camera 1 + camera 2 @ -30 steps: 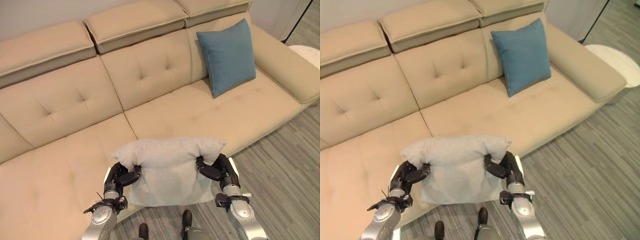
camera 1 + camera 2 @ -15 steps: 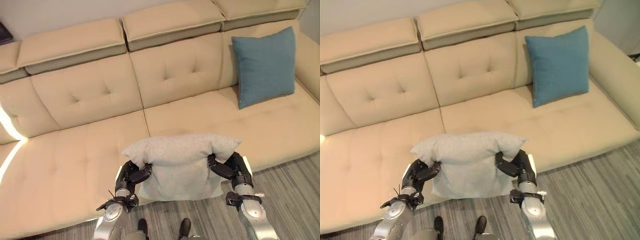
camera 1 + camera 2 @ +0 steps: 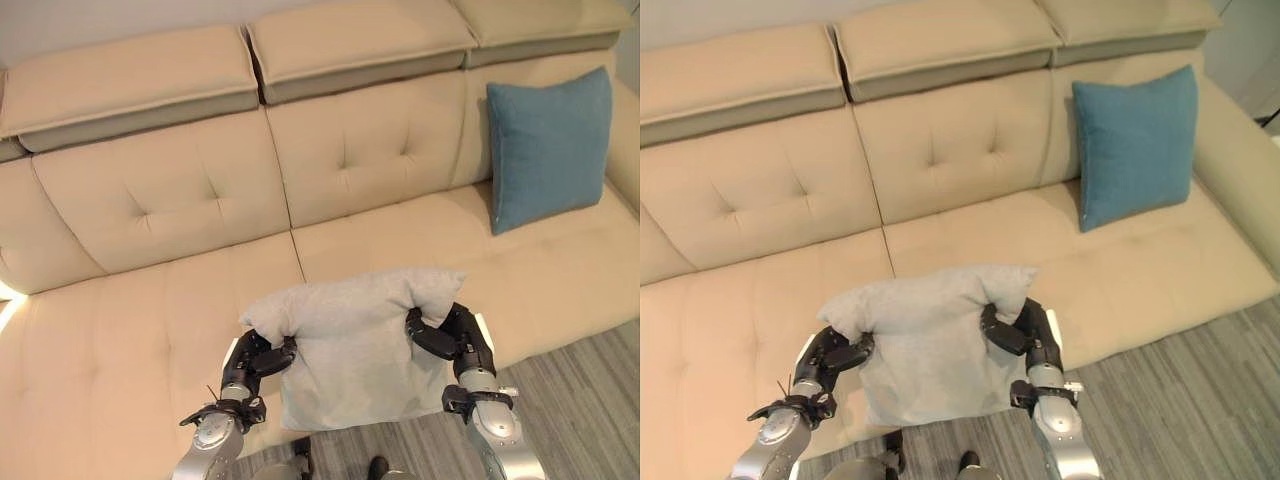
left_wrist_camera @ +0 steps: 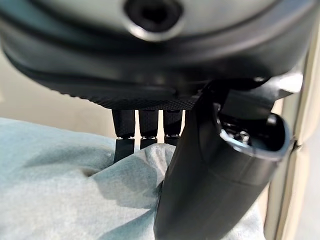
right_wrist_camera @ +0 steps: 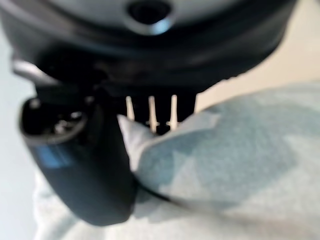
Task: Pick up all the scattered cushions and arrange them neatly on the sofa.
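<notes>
left hand (image 3: 252,362): clamped on grey cushion's 9 o'clock edge | grey cushion (image 3: 357,343): long axis 9-to-3, hanging over sofa's front edge | right hand (image 3: 449,337): pinching its 3 o'clock edge | sofa (image 3: 160,300): bare seat at 12, both hands equally near | blue cushion (image 3: 548,147): propped at 2 o'clock

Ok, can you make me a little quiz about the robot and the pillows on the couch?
1. True or false: the blue cushion lies on the floor.
2. Which cushion do the left hand and right hand hold? A) grey B) blue C) none
3. Fill in: the blue cushion leans against the sofa's ____.

Key:
1. False; it is on the sofa.
2. A; both hands pinch the grey cushion by its sides.
3. Backrest.
</notes>
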Motion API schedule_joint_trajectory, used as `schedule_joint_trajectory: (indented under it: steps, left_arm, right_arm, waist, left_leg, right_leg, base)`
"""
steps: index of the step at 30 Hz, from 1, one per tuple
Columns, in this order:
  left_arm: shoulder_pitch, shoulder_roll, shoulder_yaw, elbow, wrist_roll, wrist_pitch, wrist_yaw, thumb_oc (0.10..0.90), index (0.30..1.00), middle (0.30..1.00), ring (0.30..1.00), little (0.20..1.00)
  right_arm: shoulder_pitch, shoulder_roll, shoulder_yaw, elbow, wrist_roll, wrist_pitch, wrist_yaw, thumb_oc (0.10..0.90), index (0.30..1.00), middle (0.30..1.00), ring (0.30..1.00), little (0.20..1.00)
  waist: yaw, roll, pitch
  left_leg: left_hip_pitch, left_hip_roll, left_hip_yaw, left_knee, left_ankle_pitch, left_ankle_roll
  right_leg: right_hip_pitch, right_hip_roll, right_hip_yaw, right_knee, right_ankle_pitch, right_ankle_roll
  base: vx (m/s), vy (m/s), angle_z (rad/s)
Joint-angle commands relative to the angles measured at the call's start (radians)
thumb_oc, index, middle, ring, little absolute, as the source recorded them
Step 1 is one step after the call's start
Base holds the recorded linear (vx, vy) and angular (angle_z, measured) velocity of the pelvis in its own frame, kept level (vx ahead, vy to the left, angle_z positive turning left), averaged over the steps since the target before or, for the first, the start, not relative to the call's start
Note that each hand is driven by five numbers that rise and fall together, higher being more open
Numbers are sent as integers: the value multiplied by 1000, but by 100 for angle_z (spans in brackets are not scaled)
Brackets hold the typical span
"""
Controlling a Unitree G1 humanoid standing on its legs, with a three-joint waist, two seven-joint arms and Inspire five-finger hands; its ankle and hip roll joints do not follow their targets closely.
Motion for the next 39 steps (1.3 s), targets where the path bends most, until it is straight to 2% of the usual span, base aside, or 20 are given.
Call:
schedule_joint_trajectory:
  steps: [1, 4, 5, 6, 10, 15, 23, 24, 29, 30, 32, 36, 37, 39]
  left_arm:
    - [-70, -34, 13, -140, 50, -121, -59, 400, 300, 300, 300, 300]
    - [-73, -41, 16, -136, 56, -130, -64, 400, 300, 300, 300, 300]
    - [-75, -43, 15, -135, 56, -131, -66, 400, 300, 300, 300, 300]
    - [-86, -46, 11, -130, 58, -132, -69, 400, 300, 300, 300, 300]
    - [-79, -50, 19, -135, 65, -136, -64, 400, 300, 300, 300, 300]
    - [-71, -49, 48, -201, 61, -150, -50, 400, 300, 300, 300, 300]
    - [-138, -50, 62, -266, 81, -177, -17, 400, 300, 300, 300, 300]
    - [-179, -46, 58, -271, 99, -188, 0, 400, 300, 300, 300, 300]
    - [-179, -46, 58, -271, 99, -188, 0, 400, 300, 300, 300, 300]
    - [-352, -36, 39, -238, 144, -224, 78, 400, 300, 300, 300, 300]
    - [-409, -31, 30, -211, 158, -228, 106, 400, 300, 300, 300, 300]
    - [-410, -31, 30, -211, 158, -228, 106, 400, 300, 300, 300, 300]
    - [-581, -15, 5, -117, 184, -239, 183, 400, 300, 300, 300, 300]
    - [-668, -3, -9, -69, 191, -247, 205, 400, 300, 300, 300, 300]
  right_arm:
    - [-101, 40, 9, -150, 0, -140, 35, 400, 300, 300, 300, 300]
    - [-91, 43, 2, -149, -9, -141, 34, 400, 300, 300, 300, 300]
    - [-91, 42, -1, -149, -9, -139, 34, 400, 300, 300, 300, 300]
    - [-89, 40, -9, -147, -8, -139, 31, 400, 300, 300, 300, 300]
    - [-92, 39, -9, -145, -11, -140, 29, 400, 300, 300, 300, 300]
    - [-100, 28, -18, -161, -16, -141, 26, 400, 300, 300, 300, 300]
    - [-157, 5, -28, -168, -19, -152, -1, 400, 300, 300, 300, 300]
    - [-191, -3, -23, -160, -18, -158, -13, 400, 300, 300, 300, 300]
    - [-191, -3, -23, -160, -18, -158, -13, 400, 300, 300, 300, 300]
    - [-354, -42, 15, -98, -18, -168, -64, 400, 300, 300, 300, 300]
    - [-414, -48, 30, -72, -19, -167, -86, 400, 300, 300, 300, 300]
    - [-414, -48, 30, -72, -19, -167, -86, 400, 300, 300, 300, 300]
    - [-565, -58, 76, -6, -38, -163, -145, 400, 300, 300, 300, 300]
    - [-635, -63, 95, 28, -43, -163, -165, 400, 300, 300, 300, 300]
  waist:
    - [8, -11, -73]
    - [-5, -5, -71]
    - [-12, -7, -70]
    - [-18, -20, -71]
    - [-13, -29, -87]
    - [2, -24, -121]
    - [9, -16, -133]
    - [12, -13, -137]
    - [12, -13, -137]
    - [24, -6, -134]
    - [24, -2, -130]
    - [24, -2, -130]
    - [25, 6, -113]
    - [20, 9, -106]
  left_leg:
    - [-10, 22, -36, 69, -115, -57]
    - [10, 17, -74, 52, -124, -64]
    - [17, 13, -84, 51, -129, -66]
    - [26, -2, -107, 54, -140, -72]
    - [47, -2, -112, 33, -138, -81]
    - [70, 12, -136, -20, -108, -108]
    - [47, 25, -173, -20, -91, -143]
    - [40, 27, -185, -20, -86, -153]
    - [40, 27, -185, -20, -86, -153]
    - [16, 31, -214, -20, -72, -171]
    - [4, 32, -219, -20, -68, -175]
    - [3, 32, -219, -20, -68, -175]
    - [-39, 37, -226, -20, -59, -183]
    - [-75, 37, -229, -20, -47, -184]
  right_leg:
    - [-16, 61, 70, -37, 120, 5]
    - [-31, 62, 136, -167, 95, -11]
    - [-27, 60, 158, -219, 103, -11]
    - [-20, 49, 196, -321, 133, -4]
    - [21, 50, 180, -379, 160, 7]
    - [101, 73, 129, -480, 164, -5]
    - [125, 84, 69, -503, 137, -16]
    - [127, 87, 59, -503, 128, -18]
    - [127, 87, 59, -503, 128, -18]
    - [120, 90, 33, -503, 120, -19]
    - [109, 91, 30, -503, 121, -19]
    - [109, 91, 30, -503, 121, -19]
    - [62, 96, 34, -503, 129, -16]
    - [24, 98, 37, -503, 140, -16]
  base:
    - [100, 28, 26]
    - [121, -48, 27]
    - [167, -111, 34]
    - [125, -79, 39]
    - [87, -87, 47]
    - [102, -99, 3]
    - [25, -61, 29]
    - [14, -24, 29]
    - [4, -14, 18]
    - [0, -48, 2]
    - [-13, -24, 34]
    - [-31, 0, 29]
    - [-152, 3, -12]
    - [-140, 6, -1]
